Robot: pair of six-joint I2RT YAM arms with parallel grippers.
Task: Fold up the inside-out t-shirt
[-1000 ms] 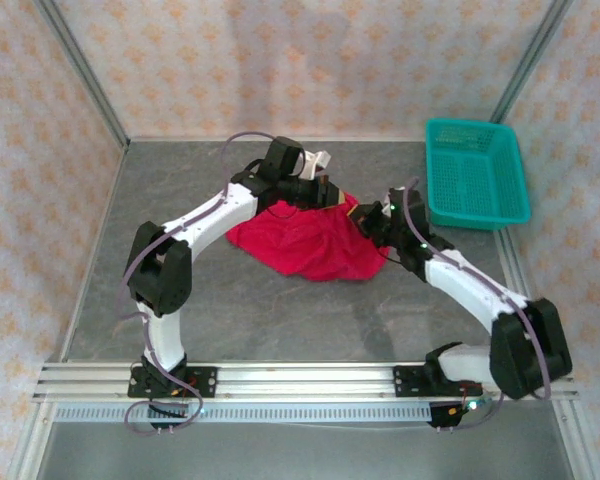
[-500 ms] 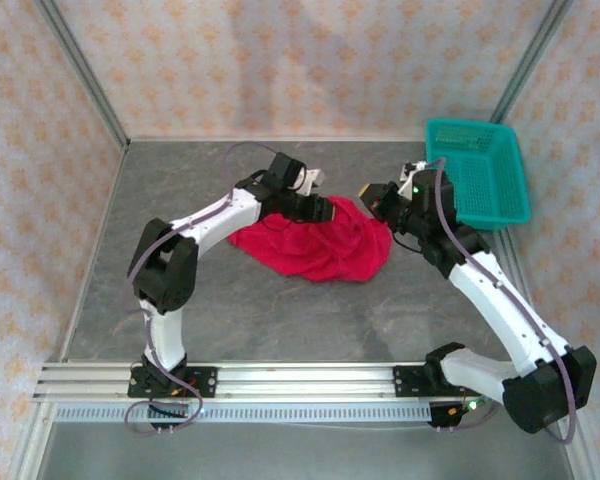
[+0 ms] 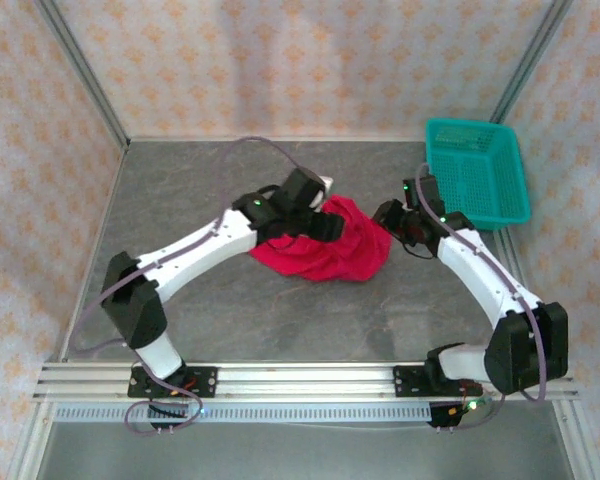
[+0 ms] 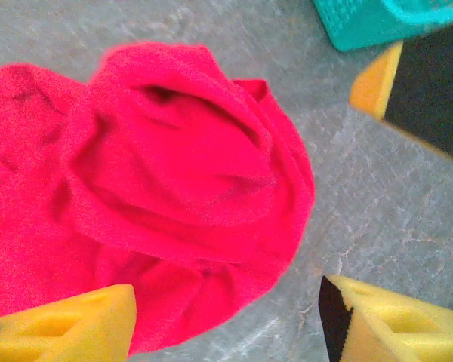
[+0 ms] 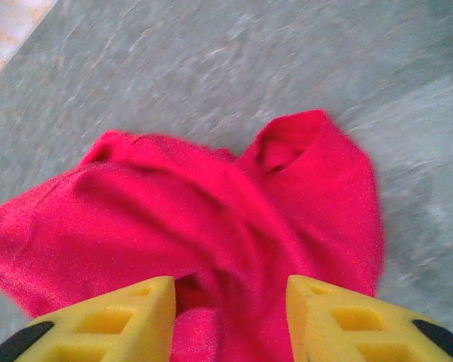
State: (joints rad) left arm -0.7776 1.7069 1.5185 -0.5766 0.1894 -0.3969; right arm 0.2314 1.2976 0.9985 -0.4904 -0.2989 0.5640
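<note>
At mid-frame, the inside-out t-shirt [image 3: 330, 250] lies bunched on the bench [image 3: 230, 300]. Left jaws and right jaws stand spread, apparently pinching nothing.

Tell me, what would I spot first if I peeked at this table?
The bright red t-shirt jumps out first, crumpled in a heap in the middle of the grey table. The left tool and the right tool hang open over it, one from each side. A teal basket sits in the far right corner.
</note>
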